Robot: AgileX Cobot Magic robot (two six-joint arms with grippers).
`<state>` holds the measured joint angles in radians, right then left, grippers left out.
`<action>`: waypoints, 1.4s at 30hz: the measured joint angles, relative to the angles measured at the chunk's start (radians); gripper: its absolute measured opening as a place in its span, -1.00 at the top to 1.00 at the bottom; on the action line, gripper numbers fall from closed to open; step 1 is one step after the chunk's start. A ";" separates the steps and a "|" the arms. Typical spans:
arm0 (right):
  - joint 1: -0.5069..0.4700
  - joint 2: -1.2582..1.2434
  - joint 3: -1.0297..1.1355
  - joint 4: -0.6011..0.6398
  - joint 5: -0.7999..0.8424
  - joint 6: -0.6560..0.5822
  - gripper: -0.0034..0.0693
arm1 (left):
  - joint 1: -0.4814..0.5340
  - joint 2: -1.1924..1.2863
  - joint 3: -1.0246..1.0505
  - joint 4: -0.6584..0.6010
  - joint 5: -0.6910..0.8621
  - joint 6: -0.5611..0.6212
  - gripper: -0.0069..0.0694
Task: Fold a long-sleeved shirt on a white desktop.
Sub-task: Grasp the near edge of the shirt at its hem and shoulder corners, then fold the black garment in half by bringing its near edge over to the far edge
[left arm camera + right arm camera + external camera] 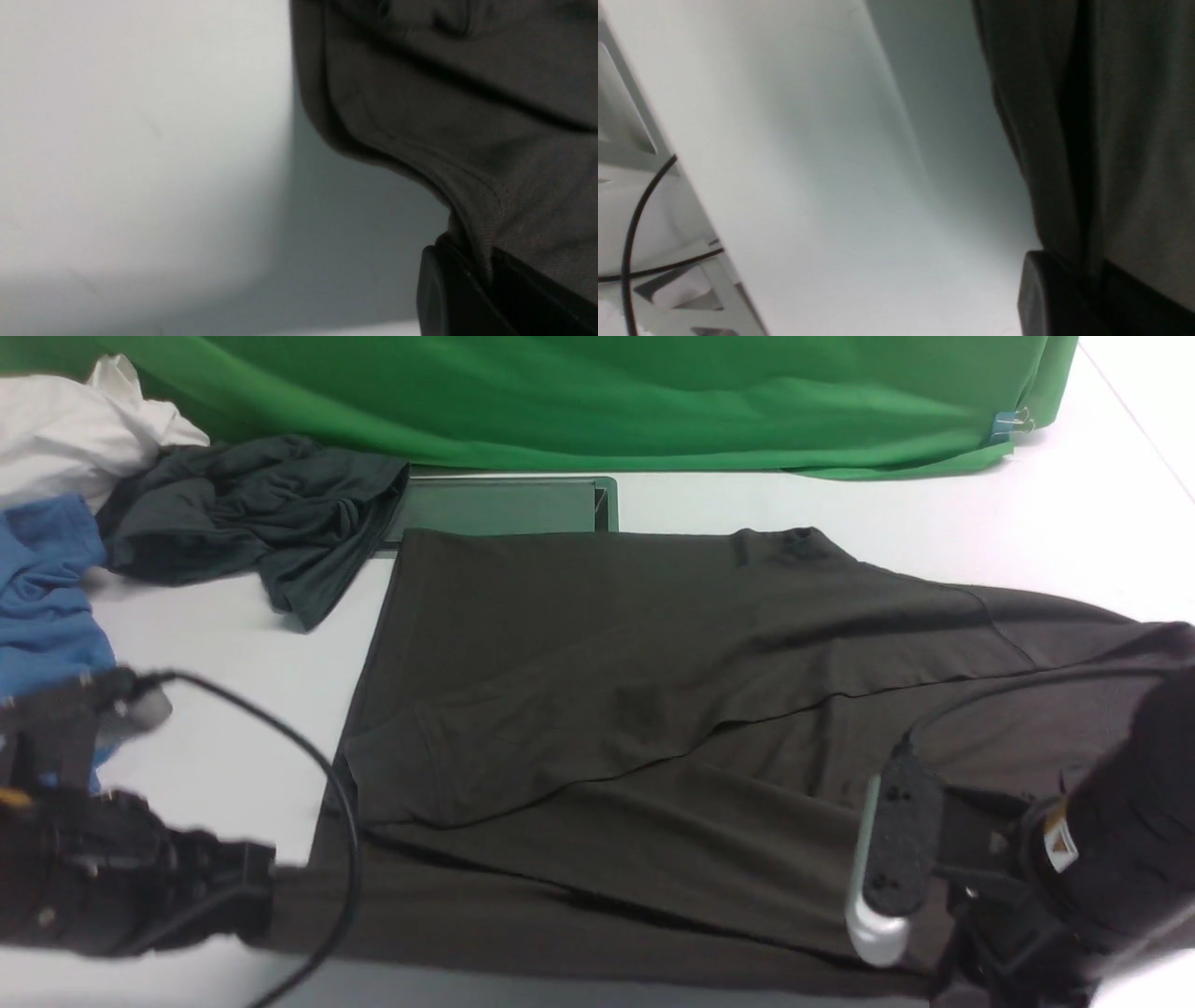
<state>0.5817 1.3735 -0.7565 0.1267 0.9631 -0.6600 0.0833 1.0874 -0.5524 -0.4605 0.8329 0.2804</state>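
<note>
Closest in, the left tool (pixel 486 275) sits at the near left corner of the long-sleeved shirt (pixel 653 691), jaws pressed together with a fold of the dark fabric pinched between them. The left wrist view shows that edge drawn up off the white worktop (pixel 215 644), with shadow under it. At the shirt's near right corner the right tool (pixel 1092 275) is clamped too, and dark cloth runs straight down into its closed jaws. The shirt itself lies spread flat across the middle of the worktop, plain side up, one sleeve folded diagonally over the body and the other trailing off to the right. A black cable (pixel 317 765) loops just beside the shirt's left edge. Beyond the shirt's far edge sits a metal-rimmed hatch (pixel 495 506), then a green cloth (pixel 607 401). Off the shirt's far left corner lie a crumpled charcoal-grey garment (pixel 252 523), a blue shirt (pixel 47 588) and a white cloth (pixel 65 429).
</note>
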 joint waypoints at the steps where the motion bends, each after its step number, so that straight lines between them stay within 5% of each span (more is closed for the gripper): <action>1: 0.000 0.000 0.000 0.000 0.000 0.000 0.81 | 0.000 0.000 0.004 0.000 0.000 0.000 0.72; 13: -0.023 0.029 -0.151 -0.016 0.068 -0.012 0.81 | 0.000 0.067 -0.104 0.005 -0.038 0.000 0.72; 23: -0.241 0.283 -0.550 -0.020 0.071 -0.116 0.81 | 0.000 0.358 -0.459 0.009 -0.035 0.008 0.72; 34: -0.332 0.741 -1.133 -0.021 0.156 -0.198 0.81 | -0.031 0.885 -1.098 -0.015 -0.070 0.153 0.72; 42: -0.402 0.988 -1.430 -0.014 0.114 -0.149 0.81 | -0.060 1.275 -1.545 -0.016 -0.091 0.160 0.72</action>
<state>0.1799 2.3613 -2.1863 0.1123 1.0767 -0.8091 0.0232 2.3624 -2.0972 -0.4762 0.7422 0.4401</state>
